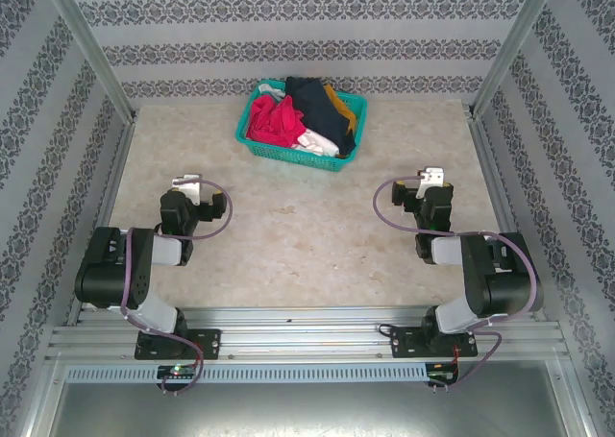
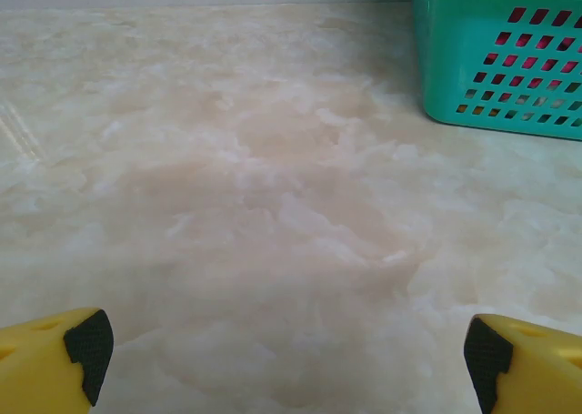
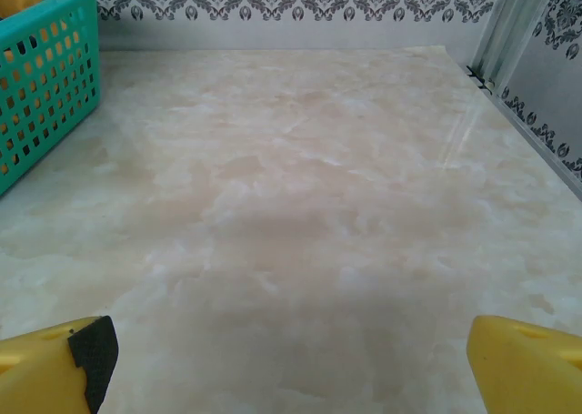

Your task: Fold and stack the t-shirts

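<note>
The t-shirts (image 1: 300,120) lie crumpled before me, heaped in the teal basket (image 1: 279,153). The navy shirt (image 1: 313,103) sits atop, the red-pink shirt (image 1: 274,122) beside it.

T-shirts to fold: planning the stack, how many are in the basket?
4 by colour, all heaped in the basket: red shirt left, navy shirt middle, mustard shirt right, white shirt near edge. Others may lie hidden beneath.

Both arms are folded low near their bases, the left end effector (image 1: 186,182) at nine o'clock and the right end effector (image 1: 431,178) at three o'clock, jaws spread wide.
</note>
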{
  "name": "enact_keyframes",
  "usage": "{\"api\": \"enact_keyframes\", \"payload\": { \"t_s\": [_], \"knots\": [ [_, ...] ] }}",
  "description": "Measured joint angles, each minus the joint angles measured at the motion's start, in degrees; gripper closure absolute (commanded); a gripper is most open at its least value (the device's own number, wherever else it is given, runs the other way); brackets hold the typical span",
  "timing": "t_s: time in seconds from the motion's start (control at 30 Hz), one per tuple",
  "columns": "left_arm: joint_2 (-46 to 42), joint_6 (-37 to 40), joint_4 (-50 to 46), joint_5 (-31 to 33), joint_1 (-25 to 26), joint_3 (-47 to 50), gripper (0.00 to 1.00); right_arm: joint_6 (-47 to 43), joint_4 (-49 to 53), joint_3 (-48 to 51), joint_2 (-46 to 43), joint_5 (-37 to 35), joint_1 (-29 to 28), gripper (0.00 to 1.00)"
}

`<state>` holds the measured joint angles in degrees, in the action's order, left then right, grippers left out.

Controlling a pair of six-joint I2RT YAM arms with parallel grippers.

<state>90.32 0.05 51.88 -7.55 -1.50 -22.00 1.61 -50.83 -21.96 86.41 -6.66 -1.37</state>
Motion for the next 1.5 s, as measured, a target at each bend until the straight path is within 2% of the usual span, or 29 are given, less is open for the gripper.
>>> {"api": "enact_keyframes", "payload": {
  "t_s": [1.07, 1.2, 1.37, 1.5],
  "knots": [
    [0.0, 0.0, 0.0, 1.8, 0.0, 0.0, 0.00, 0.0, 0.0, 0.1, -0.3, 0.0, 0.0, 0.02],
    [-2.4, 0.0, -1.6, 2.1, 0.0, 0.2, 0.00, 0.0, 1.3, 1.4, -4.4, -0.4, 0.0, 0.02],
    [-13.4, 0.0, -7.6, 2.3, 0.4, 0.0, 0.00, -0.5, 7.3, 1.6, -13.9, -1.1, -1.0, 0.02],
    [-19.0, 1.1, -12.1, 0.4, 2.8, -1.8, 0.00, -1.9, 14.1, 1.4, -23.0, -0.3, -3.2, 0.02]
  ]
}}
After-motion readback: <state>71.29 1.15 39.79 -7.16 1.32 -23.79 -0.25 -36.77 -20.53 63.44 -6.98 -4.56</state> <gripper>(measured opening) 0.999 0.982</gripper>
